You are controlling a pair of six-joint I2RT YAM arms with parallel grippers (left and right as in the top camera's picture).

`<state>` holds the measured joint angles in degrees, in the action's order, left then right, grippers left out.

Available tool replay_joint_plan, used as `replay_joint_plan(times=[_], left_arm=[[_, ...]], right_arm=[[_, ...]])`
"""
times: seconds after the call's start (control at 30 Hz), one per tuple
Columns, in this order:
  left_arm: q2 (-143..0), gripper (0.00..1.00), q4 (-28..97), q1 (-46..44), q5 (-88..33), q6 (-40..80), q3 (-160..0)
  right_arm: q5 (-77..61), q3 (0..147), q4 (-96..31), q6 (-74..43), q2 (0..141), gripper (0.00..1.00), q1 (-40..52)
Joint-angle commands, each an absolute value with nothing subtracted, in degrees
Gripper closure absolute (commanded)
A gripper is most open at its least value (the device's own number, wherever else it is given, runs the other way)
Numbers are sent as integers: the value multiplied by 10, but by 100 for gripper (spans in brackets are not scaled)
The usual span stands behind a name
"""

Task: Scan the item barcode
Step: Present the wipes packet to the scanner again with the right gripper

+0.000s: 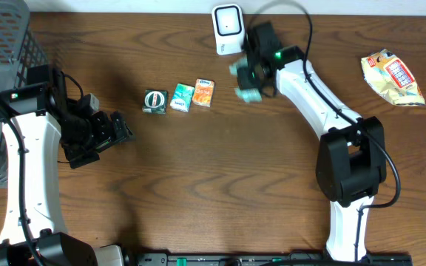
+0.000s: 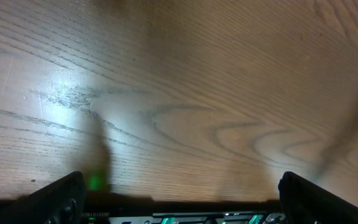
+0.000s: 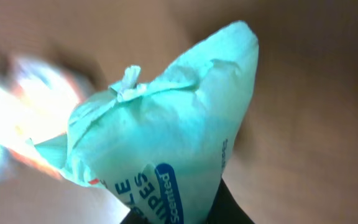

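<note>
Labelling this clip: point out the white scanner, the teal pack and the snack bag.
white scanner (image 1: pixel 228 28), overhead view, front face.
teal pack (image 3: pixel 166 137), right wrist view, crinkled middle.
snack bag (image 1: pixel 393 77), overhead view, printed middle.

Bare wooden table (image 2: pixel 185 93) seen from the left wrist, jaws spread wide

The view looks down on brown wood with curved, looping grain and nothing between the jaws. One dark finger (image 2: pixel 58 199) shows in the lower left corner of the picture and the other (image 2: pixel 319 199) in the lower right, well apart. A pale patch of glare (image 2: pixel 73 99) lies on the wood at the left. A narrow shadow (image 2: pixel 101 149) runs down from it to a small green glow (image 2: pixel 95 182) just beside the left finger. Small green lights (image 2: pixel 229 218) dot the bottom edge.
</note>
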<state>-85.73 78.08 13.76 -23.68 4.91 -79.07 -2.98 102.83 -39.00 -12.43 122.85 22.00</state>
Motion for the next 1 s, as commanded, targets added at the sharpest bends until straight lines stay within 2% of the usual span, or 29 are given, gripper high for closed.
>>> replay_joint_plan(times=[0.0,0.27,0.5,0.77,0.97], left_arm=[[-857,2,783,137,-236,52,-792],[-857,2,783,137,-236,52,-792],[-857,2,783,137,-236,52,-792],[-857,2,783,137,-236,52,-792],[-857,2,783,137,-236,52,-792]], right_arm=[[1,1049,-299,-187,1224,99,223],[20,1049,-17,-216,1269,99,225],[62,1050,143,-215,1345,95,227],[95,1051,156,-194,1355,92,209],[98,1053,55,-156,1301,94,174]])
